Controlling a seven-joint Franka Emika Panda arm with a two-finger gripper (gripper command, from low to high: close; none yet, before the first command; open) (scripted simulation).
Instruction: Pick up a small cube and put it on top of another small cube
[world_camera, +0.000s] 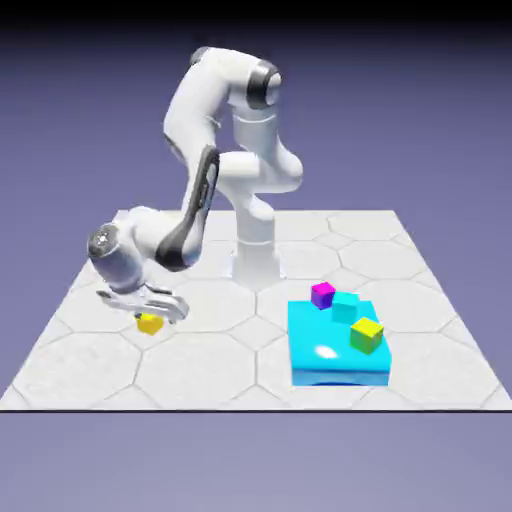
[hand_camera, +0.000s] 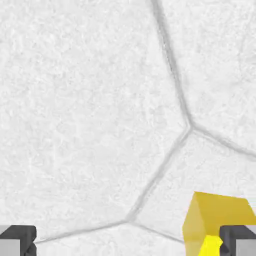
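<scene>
Yellow small cube (world_camera: 150, 323) sits on the table (world_camera: 90, 350) at mid-left of the exterior view, just under the gripper (world_camera: 150, 312); jaws wide, nothing held. Hand view: cube at bottom right, beside the right fingertip (hand_camera: 239, 239).

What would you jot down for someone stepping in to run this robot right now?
Hand: open, holding nothing, low over the table at the exterior view's left.
Small yellow cube: on the table right below the hand; in the hand view it sits off-centre by one fingertip, not between the two.
Other small cubes: magenta cube, cyan cube and yellow-and-green cube sit on the big blue block at the exterior view's right.
Done: approach only.
Left: probably centre the hand, grasp, lift, carry, stack on another small cube.
</scene>
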